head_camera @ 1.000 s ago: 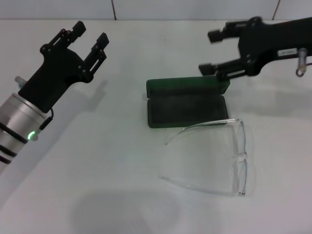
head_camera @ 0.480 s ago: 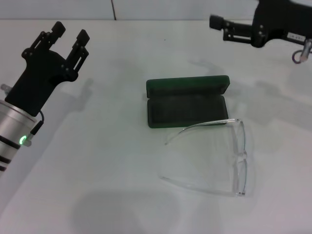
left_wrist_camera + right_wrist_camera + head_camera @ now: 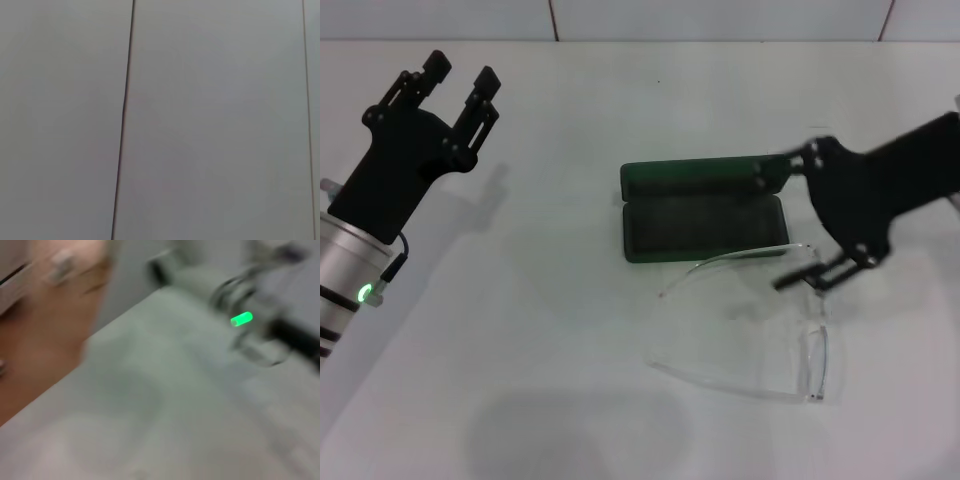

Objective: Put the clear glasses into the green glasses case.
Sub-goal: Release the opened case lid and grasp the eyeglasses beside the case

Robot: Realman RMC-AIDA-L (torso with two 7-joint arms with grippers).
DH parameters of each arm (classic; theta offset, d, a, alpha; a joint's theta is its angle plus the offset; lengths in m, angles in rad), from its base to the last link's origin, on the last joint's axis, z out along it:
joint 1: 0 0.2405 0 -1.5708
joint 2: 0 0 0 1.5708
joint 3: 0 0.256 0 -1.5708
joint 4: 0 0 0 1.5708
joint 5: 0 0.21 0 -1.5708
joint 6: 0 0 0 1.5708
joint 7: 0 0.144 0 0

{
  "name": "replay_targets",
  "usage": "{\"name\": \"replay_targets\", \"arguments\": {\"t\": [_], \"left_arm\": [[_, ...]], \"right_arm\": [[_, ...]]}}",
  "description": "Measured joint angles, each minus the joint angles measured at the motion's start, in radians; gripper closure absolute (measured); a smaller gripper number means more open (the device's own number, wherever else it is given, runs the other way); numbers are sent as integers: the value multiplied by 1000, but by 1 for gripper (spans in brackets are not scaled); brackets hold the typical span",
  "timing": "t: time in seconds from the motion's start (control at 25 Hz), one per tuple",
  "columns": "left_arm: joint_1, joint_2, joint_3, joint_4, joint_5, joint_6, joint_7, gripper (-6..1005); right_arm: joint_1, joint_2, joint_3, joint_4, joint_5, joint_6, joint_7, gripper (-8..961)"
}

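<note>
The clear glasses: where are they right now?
In the head view, the clear glasses lie on the table just in front of the open green case, under the right gripper.

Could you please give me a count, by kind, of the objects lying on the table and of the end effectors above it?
Clear glasses: 1
Green glasses case, open: 1
End effectors: 2, the left end effector and the right end effector
Total: 4
</note>
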Motion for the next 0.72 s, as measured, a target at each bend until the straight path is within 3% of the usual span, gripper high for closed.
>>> {"name": "replay_targets", "arguments": {"t": [0.24, 0.72], "left_arm": [[2, 0, 2, 1, 11, -1, 2, 427], [7, 2, 2, 0, 18, -2, -1, 428]], "right_arm": [[71, 7, -35, -141, -197, -189, 94, 165], [69, 13, -256, -203, -384, -151, 154, 274]]}}
